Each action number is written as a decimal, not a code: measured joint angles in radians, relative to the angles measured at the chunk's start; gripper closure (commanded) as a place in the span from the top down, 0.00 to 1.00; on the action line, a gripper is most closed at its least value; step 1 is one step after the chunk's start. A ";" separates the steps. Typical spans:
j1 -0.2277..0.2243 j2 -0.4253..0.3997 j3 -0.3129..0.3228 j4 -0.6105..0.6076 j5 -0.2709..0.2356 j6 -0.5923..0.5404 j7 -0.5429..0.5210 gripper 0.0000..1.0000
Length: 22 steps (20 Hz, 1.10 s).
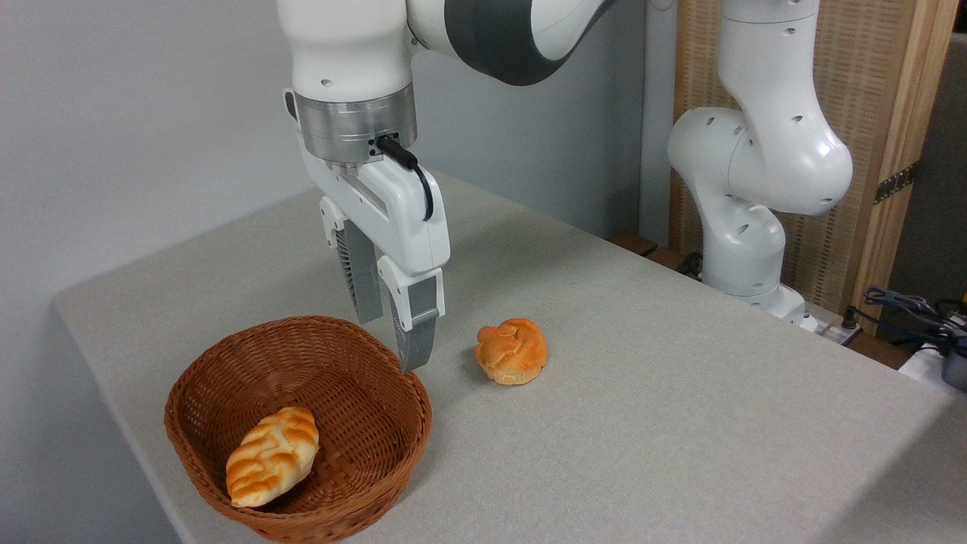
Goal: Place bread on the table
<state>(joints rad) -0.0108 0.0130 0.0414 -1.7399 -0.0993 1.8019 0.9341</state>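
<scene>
At the left, a basket (355, 393) of brown woven wicker sat on the table (680, 423), round-walled and open at the top, with a tight ribbed weave and a thicker plaited rim. Inside it, low against the near-left wall, lay the bread (272, 455): a long oval loaf, pale cream underneath, with golden-orange braided stripes running across its top. Its surface looked smooth and slightly glossy, and it lay tilted, one end lower toward the front rim, resting on the basket floor and touching the wall.

Above the basket's far-right rim hung the gripper (393, 332), pointing down, its white housing under a brushed metal collar with a black cable looping from the side. Its two grey fingers (415, 325) were flat and tapered, one with a ribbed inner face. They stood fully apart and held nothing. The nearer fingertip hung just over the rim, apart from the bread.

Just to the right of the gripper, on the bare table, sat a bun (511, 350), rounder, knobbly and evenly orange. The table was a broad flat top in light grey-beige, fabric-textured, with rounded edges.

Further right stood the arm's base (748, 189), white, smooth and bulbous, in front of a wooden panel (869, 91) with a pale woven infill.
</scene>
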 measured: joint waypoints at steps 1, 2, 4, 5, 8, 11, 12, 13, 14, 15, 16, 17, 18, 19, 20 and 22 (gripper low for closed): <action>0.000 0.000 0.001 0.000 0.000 0.000 0.000 1.00; 0.000 0.000 0.002 0.000 0.000 0.000 0.000 1.00; 0.000 0.000 0.008 0.000 0.000 0.000 0.000 1.00; 0.001 0.000 0.009 0.000 0.000 0.000 0.001 1.00; 0.001 0.000 0.012 0.000 0.000 0.000 0.001 1.00; 0.001 0.000 0.012 0.000 0.000 0.000 0.001 1.00; 0.001 0.000 0.012 0.000 0.000 0.000 0.001 1.00; 0.001 0.000 0.012 0.000 0.000 0.000 0.001 1.00; 0.001 0.000 0.012 0.000 0.000 0.000 0.001 1.00; 0.001 0.000 0.012 0.000 0.000 0.000 0.001 1.00; 0.001 0.000 0.012 0.000 0.000 0.000 0.001 1.00; 0.001 0.000 0.012 0.000 0.000 0.000 0.001 1.00; 0.001 0.000 0.012 0.000 0.000 0.000 0.001 1.00; 0.001 0.000 0.012 0.000 0.000 0.000 0.001 1.00; 0.001 0.000 0.012 0.000 0.000 0.000 0.001 1.00; 0.001 0.000 0.012 0.000 0.000 0.000 0.001 1.00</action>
<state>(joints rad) -0.0099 0.0129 0.0538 -1.7399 -0.0993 1.8018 0.9347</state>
